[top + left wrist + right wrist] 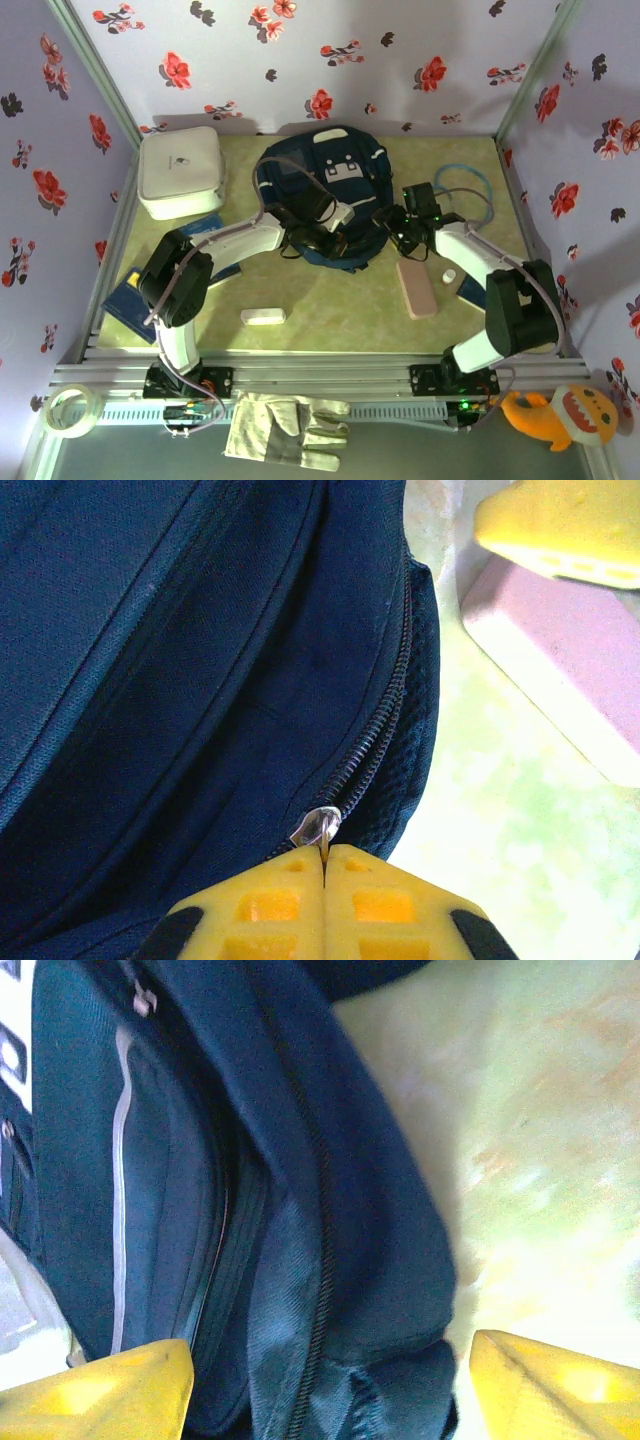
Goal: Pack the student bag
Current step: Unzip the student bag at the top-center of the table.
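Student bag [290,170]: left pincer [323,852] clamps zipper pull [318,826].

The backpack [300,170] is placed at the rear centre of the table [340,300]. A box [180,172] is located to its left. A flat case [416,288] is laid before it to the right, and a small block [262,316] before it to the left.
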Robot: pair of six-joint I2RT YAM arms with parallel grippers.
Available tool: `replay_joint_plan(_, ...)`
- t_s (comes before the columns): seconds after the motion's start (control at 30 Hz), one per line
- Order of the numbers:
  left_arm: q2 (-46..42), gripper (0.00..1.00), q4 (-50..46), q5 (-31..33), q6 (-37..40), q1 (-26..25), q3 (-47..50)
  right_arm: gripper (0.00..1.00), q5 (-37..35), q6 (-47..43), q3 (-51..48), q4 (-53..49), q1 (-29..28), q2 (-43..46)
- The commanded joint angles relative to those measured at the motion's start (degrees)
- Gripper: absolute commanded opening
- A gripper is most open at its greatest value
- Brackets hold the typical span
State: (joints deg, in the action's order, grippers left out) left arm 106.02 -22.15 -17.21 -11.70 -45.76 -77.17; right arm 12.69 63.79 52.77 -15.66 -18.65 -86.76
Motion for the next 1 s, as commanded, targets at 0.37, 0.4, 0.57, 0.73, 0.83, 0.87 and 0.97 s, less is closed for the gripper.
replay_joint_plan(0.37,0.5,0.00,-0.4,-1.5,-0.7,-0.6,-1.3,0.70,-1.2,6.2,0.0,1.1,-3.8,-5.7)
replay_joint_plan(0.4,0.4,0.00,-0.5,-1.5,-0.5,-0.6,-1.3,0.68,-1.0,6.3,0.0,1.3,-3.8,-6.2)
replay_joint_plan(0.57,0.2,0.00,-1.6,-1.4,0.4,-0.6,-1.4,0.56,-1.4,6.4,0.2,1.4,-3.9,-7.5)
replay_joint_plan(0.73,-0.7,0.00,-5.2,-0.5,3.8,-0.1,-0.8,0.39,-4.8,5.2,0.2,-0.1,-3.0,-7.6)
replay_joint_plan(0.83,-2.1,0.00,-9.4,0.5,7.9,0.9,-0.1,0.34,-7.2,4.4,0.0,-1.0,-1.6,-7.4)
replay_joint_plan(0.87,-2.9,0.00,-11.0,1.2,9.4,1.4,0.3,0.33,-7.7,4.2,0.0,-1.0,-1.0,-7.4)
replay_joint_plan(0.97,-4.8,0.00,-14.7,2.8,13.5,3.3,1.5,0.30,-8.5,3.6,0.4,-1.4,-0.1,-7.2)
